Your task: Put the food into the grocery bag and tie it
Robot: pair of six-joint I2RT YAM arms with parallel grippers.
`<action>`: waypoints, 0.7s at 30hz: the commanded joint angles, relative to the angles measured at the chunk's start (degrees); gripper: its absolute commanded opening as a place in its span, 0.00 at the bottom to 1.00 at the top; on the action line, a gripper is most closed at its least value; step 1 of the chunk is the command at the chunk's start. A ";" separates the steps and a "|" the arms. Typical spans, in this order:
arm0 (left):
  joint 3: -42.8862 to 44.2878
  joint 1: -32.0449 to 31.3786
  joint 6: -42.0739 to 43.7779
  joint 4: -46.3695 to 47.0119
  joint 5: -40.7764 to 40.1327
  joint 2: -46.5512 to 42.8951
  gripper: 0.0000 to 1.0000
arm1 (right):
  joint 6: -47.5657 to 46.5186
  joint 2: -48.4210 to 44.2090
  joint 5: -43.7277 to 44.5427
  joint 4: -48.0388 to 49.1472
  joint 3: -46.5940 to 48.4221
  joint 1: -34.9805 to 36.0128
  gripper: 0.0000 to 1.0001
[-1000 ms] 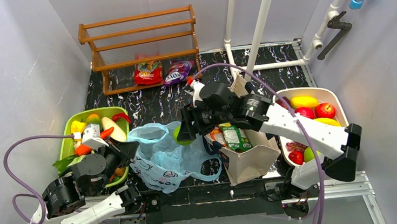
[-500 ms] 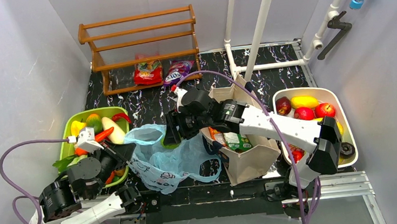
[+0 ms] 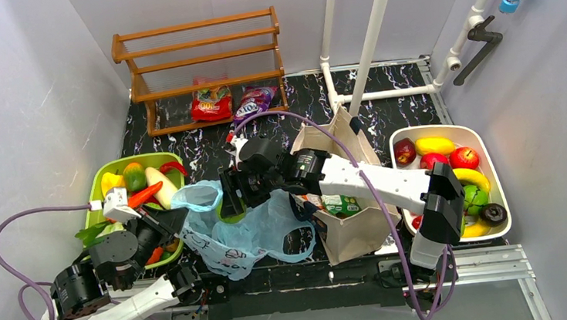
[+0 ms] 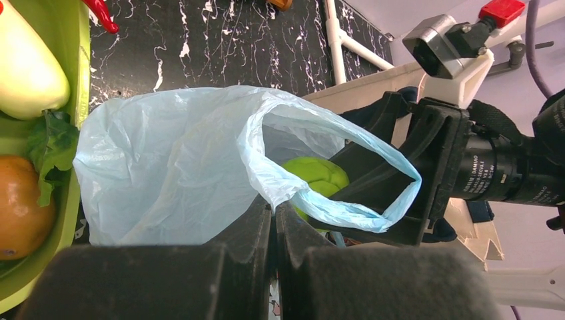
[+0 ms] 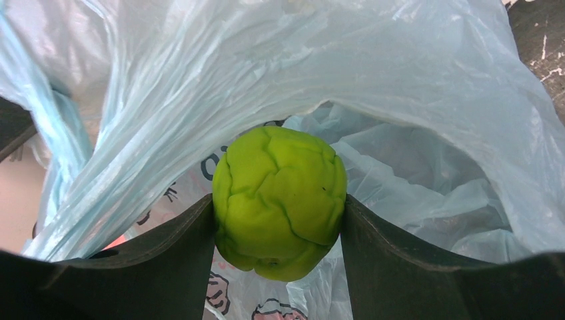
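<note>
The light-blue grocery bag (image 3: pixel 233 238) lies crumpled at the table's front, between the two arms. My left gripper (image 4: pixel 274 208) is shut on the grocery bag's (image 4: pixel 166 160) rim where a loop handle starts, and holds the mouth up. My right gripper (image 5: pixel 278 217) is shut on a green round fruit (image 5: pixel 280 200), its dark fingers (image 5: pixel 176 250) pressing both sides. It hangs at the mouth, with the bag's (image 5: pixel 346 73) film above and behind it. From the left wrist the fruit (image 4: pixel 320 177) shows inside the handle loop. From above, the right gripper (image 3: pixel 233 197) is over the bag's left part.
A green bin (image 3: pixel 91 194) of vegetables sits behind my left arm. A beige tote (image 3: pixel 360 231) with packets stands right of the bag. A white tray (image 3: pixel 488 138) of fruit, with a red apple (image 3: pixel 464 157), is at the right. A wooden rack (image 3: pixel 202 59) with snack packets (image 3: pixel 212 104) stands at the back.
My right arm has moved left and down from over the bag's middle to its mouth, with the green fruit held throughout. The left gripper has kept its grip on the bag's rim.
</note>
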 commanded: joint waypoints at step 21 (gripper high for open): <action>1.19 -0.18 -1.06 -2.82 -3.38 -0.54 0.00 | -5.24 0.47 -1.17 -5.75 8.58 1.57 0.87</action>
